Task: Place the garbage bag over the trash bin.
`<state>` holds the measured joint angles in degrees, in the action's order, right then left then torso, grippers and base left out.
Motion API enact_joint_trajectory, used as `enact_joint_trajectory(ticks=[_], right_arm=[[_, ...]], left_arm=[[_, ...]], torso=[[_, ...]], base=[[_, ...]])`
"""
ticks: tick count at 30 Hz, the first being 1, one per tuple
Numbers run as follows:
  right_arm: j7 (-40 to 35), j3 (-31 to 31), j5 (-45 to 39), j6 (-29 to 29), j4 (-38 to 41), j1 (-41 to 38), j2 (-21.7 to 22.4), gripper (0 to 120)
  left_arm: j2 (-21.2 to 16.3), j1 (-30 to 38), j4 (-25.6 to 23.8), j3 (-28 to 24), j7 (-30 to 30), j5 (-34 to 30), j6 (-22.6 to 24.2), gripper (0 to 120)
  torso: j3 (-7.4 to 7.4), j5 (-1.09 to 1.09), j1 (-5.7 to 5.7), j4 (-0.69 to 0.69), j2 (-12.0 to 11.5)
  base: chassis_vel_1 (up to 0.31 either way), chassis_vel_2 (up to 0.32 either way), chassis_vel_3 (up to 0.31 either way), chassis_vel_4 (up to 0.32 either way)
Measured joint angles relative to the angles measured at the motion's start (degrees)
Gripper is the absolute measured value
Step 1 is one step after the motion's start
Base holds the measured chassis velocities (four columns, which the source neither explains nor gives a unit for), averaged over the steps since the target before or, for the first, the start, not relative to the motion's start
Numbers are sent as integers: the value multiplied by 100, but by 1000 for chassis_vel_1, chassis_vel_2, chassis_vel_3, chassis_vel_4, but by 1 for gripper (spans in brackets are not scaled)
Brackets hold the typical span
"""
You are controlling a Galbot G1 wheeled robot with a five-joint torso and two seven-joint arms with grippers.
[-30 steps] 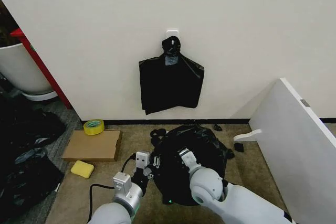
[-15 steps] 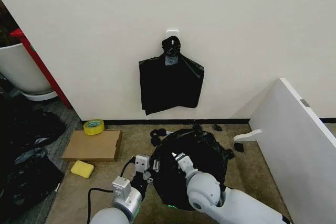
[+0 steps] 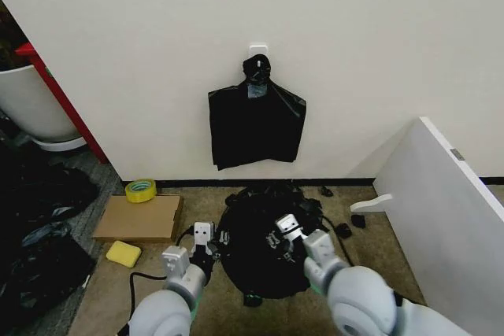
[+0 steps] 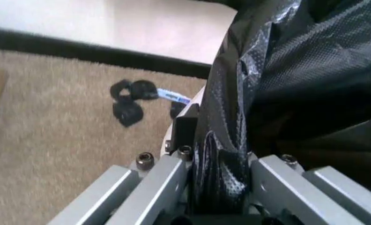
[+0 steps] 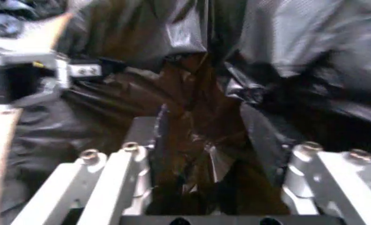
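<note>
Against a bare wall on the carpet, I am pinching the garbage bag (image 3: 256,245) over the trash bin with my left gripper (image 3: 206,243) while my right gripper (image 3: 284,235) opens, the two on opposite sides, equally near.

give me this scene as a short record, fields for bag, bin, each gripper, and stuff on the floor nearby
garbage bag: glossy black plastic, draped over a rounded shape on the carpet below the wall
trash bin: only a strip of its white side can be seen; the rest presumably under the bag
left gripper: at the bag's left edge, film pinched between its fingers
right gripper: at the top of the bag, right of centre, its fingers opening
on floor: yellow tape roll at the corner of a flat cardboard piece, yellow sponge
on wall: flat black bag bundle hanging from a hook
</note>
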<state>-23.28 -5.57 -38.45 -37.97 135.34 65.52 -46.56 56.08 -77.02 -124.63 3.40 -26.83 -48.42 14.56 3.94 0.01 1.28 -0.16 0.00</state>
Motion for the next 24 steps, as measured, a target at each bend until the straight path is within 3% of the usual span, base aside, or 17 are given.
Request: enact_joint_trajectory(ticks=[2, 4, 7, 8, 10, 15, 21, 24], right_arm=[[66, 105, -77, 51, 106, 48, 72, 53], [88, 135, -108, 80, 134, 50, 87, 54], [201, 295, -243, 306, 269, 53, 114, 67], [233, 361, -240, 413, 313, 86, 115, 75], [243, 398, -227, 471, 334, 114, 112, 78], [296, 1053, 517, 1226, 449, 1028, -403, 98], [367, 1380, 973, 1492, 441, 1705, -899, 100], [375, 1414, 1019, 1521, 419, 1759, -940, 100]], left_arm=[[36, 26, 23, 52, -61, -155, 43, 0], [51, 26, 27, 81, -86, -212, 61, 0], [137, -20, 45, 217, -263, -542, 168, 0], [175, -23, 73, 243, -344, -680, 208, 0], [195, -17, 95, 254, -393, -768, 235, 0], [516, 256, 466, 298, -1075, -1628, 464, 0], [670, 567, 797, 299, -1520, -1908, 520, 0], [676, 626, 827, 306, -1564, -1936, 530, 0]], torso=[[0, -1, 0, -2, 0], [0, 0, 0, -2, 0], [0, 2, 0, 4, 0], [0, 1, 0, 6, 0], [0, 1, 0, 6, 0], [0, 0, 0, 0, 0], [0, 0, 0, 1, 0], [0, 0, 0, 1, 0]], base=[[0, 0, 0, 0], [0, 0, 0, 0], [0, 0, 0, 0], [0, 0, 0, 0], [0, 0, 0, 0], [0, 0, 0, 0], [0, 0, 0, 0], [0, 0, 0, 0]])
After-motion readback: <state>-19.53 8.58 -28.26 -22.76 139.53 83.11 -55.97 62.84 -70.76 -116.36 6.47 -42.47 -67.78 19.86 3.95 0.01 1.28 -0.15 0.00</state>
